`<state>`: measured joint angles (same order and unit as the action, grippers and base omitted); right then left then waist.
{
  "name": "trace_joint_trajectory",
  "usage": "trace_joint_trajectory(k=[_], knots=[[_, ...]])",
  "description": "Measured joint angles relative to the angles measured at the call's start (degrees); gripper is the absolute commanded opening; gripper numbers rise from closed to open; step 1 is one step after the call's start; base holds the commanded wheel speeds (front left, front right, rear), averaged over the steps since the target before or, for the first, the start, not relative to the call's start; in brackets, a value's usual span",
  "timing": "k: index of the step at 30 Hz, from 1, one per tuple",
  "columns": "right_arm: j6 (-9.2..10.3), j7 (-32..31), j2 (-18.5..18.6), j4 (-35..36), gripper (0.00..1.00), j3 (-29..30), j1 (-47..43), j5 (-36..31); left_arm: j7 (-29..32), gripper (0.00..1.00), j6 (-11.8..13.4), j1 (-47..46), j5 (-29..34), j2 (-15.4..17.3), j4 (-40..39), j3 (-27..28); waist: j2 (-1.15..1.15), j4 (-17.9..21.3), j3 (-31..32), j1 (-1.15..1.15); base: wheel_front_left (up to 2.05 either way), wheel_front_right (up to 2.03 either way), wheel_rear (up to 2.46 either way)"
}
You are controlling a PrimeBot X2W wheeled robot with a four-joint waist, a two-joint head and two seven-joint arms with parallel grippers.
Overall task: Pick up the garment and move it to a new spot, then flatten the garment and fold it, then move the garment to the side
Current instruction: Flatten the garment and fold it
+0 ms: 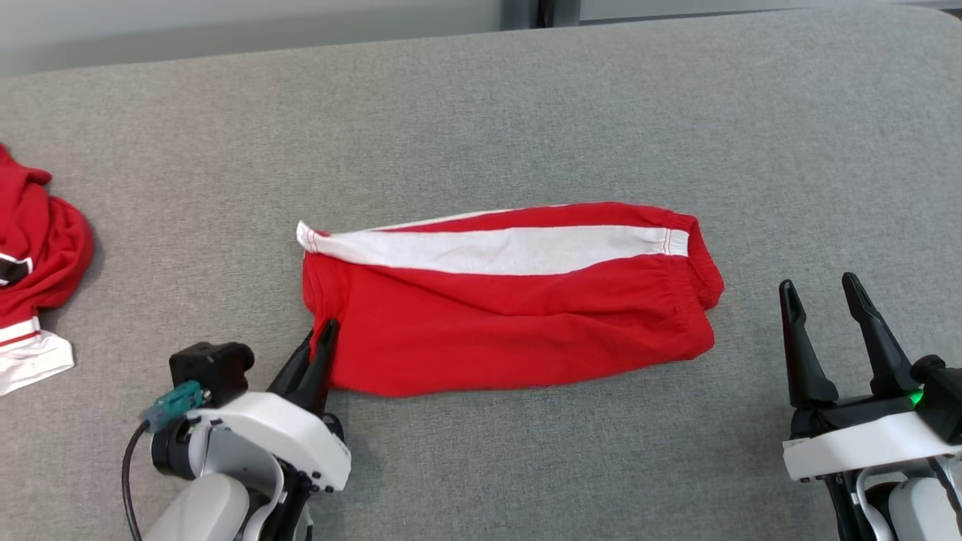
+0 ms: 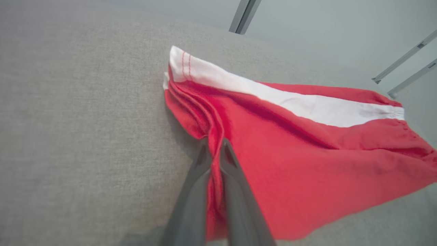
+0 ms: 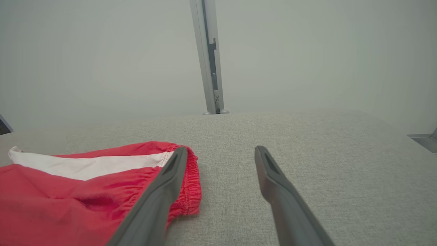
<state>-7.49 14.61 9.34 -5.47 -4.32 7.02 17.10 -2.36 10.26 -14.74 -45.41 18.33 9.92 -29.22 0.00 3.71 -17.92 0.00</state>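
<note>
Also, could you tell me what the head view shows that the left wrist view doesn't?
Head view: the right gripper, fingers open, clear of the shorts, and a second red garment further left on the grey surface. Left wrist view: red fabric pinched between the left gripper's fingers, and red stitching on the white hem. Both: the white-striped red shorts on the grey surface, left gripper shut on their end.

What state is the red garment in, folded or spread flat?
Folded: the red shorts lie doubled over, stacked layers showing at the hem end that the left gripper pinches.
</note>
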Motion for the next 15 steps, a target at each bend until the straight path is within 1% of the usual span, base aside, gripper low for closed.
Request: trace_joint_trajectory(k=[4,5,6,8,10,15], knots=[[0.00,-0.7,0.2,-0.1,1.00,-0.2,-0.1,0.2,1.1,0.00,2.6,2.3,0.5,1.6,-3.5,0.1,0.00,-0.5,0.6,0.00,0.00,0.00,0.00],[0.00,-0.9,0.3,-0.1,1.00,-0.3,-0.1,0.3,1.1,0.48,3.2,2.6,0.6,1.8,-4.0,0.2,0.00,-0.4,0.7,0.00,0.00,0.00,0.00],[0.00,-1.0,0.3,-0.2,1.00,-0.4,-0.1,0.4,1.4,1.00,3.8,2.8,0.7,1.8,-4.1,0.1,0.00,-0.4,0.9,0.00,0.00,0.00,0.00],[0.00,-1.1,0.3,-0.2,1.00,-0.4,-0.3,0.6,1.7,1.00,4.5,3.3,1.1,1.8,-4.7,-0.3,0.00,-0.3,1.3,0.00,0.00,0.00,0.00],[0.00,-1.4,0.3,-0.3,1.00,-0.5,-0.4,0.6,0.1,1.00,5.4,4.0,1.2,1.4,-5.4,0.4,0.00,-0.2,1.6,0.00,0.00,0.00,0.00],[0.00,-1.7,0.0,0.0,1.00,-0.3,-0.5,0.7,-8.0,1.00,8.0,3.9,4.4,1.5,-7.5,3.8,0.00,-0.1,2.7,0.00,0.00,0.00,0.00]])
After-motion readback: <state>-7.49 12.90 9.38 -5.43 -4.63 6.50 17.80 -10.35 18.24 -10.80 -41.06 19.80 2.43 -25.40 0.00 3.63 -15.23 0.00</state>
